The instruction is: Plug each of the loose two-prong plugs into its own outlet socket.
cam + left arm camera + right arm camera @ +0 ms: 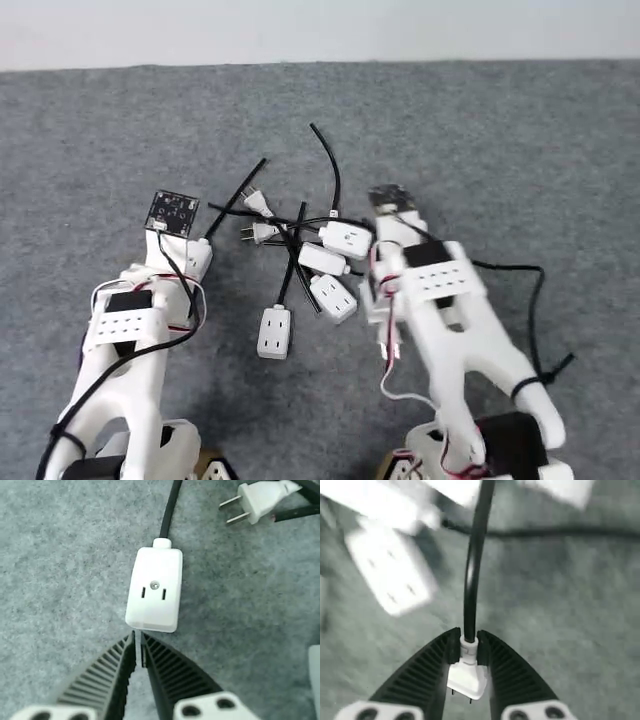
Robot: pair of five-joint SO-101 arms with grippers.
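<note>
In the left wrist view my left gripper (pixel 138 641) is shut on nothing, its tips just short of a white outlet socket (pixel 154 596) lying face up on a black cord. A loose white two-prong plug (pixel 255 500) lies beyond it. My right gripper (pixel 468 647) is shut on a white plug (pixel 466 677), gripped at the cord end, prongs towards the camera and its black cord (pixel 475 555) running away. From above, several white sockets (pixel 333 297) and two loose plugs (pixel 258 203) lie tangled between the arms. The right arm (pixel 435 285) partly covers its held plug.
Grey carpet covers the table (pixel 520 140). Black cords (pixel 325 160) cross in the middle, and one cable (pixel 535 300) loops to the right of the right arm. One socket (pixel 275 332) lies nearest the front. Open carpet stretches behind and to both sides.
</note>
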